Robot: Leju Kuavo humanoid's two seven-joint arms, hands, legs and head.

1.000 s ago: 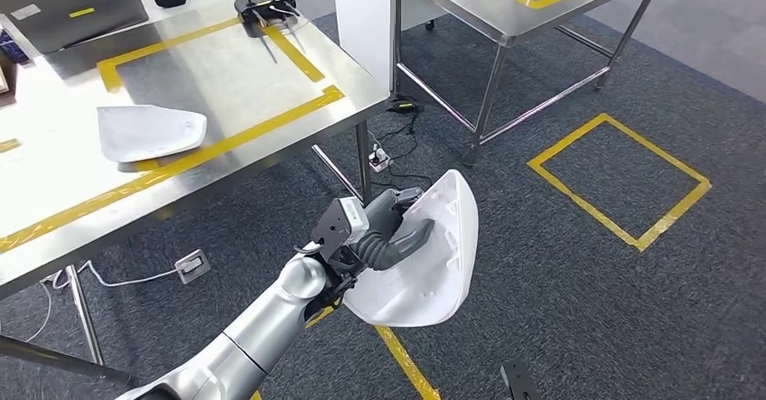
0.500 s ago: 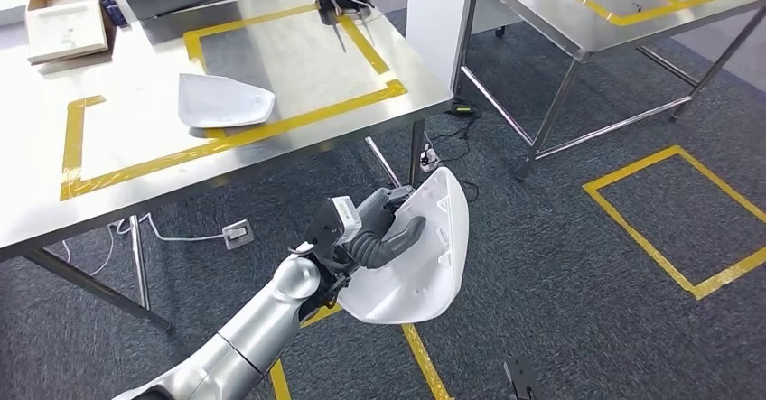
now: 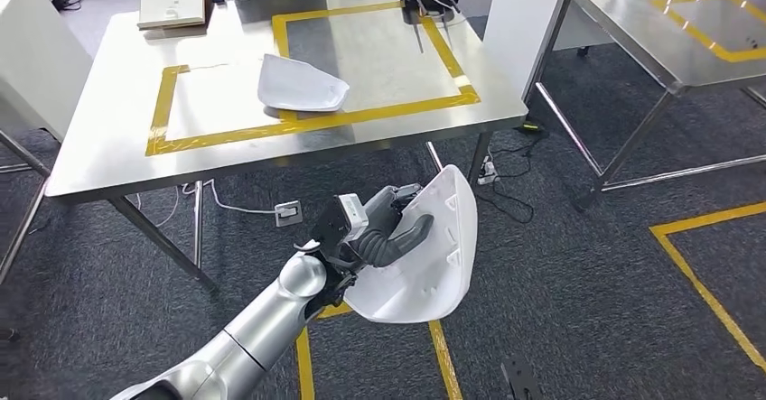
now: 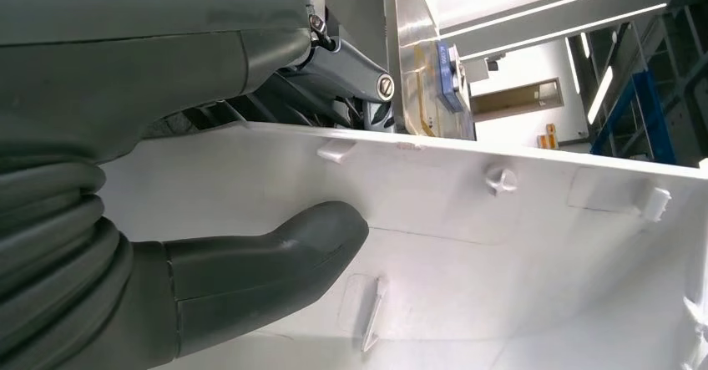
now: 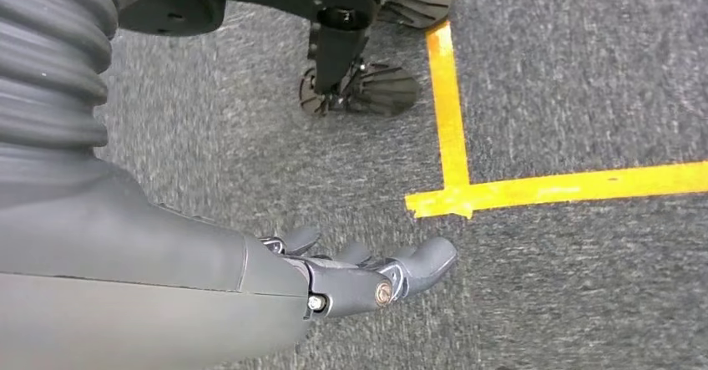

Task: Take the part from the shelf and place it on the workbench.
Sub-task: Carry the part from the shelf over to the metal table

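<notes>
A white molded part [image 3: 425, 255] is gripped by the left hand [image 3: 384, 233], thumb [image 4: 267, 261] pressed on its inner face, and is held above the grey carpet [image 3: 578, 274] short of the workbench [image 3: 117, 152]. A second white part [image 3: 300, 86] is seen lying inside the workbench's yellow tape outline [image 3: 312, 123]. The right hand [image 5: 351, 274] is seen empty, fingers apart, above the floor.
</notes>
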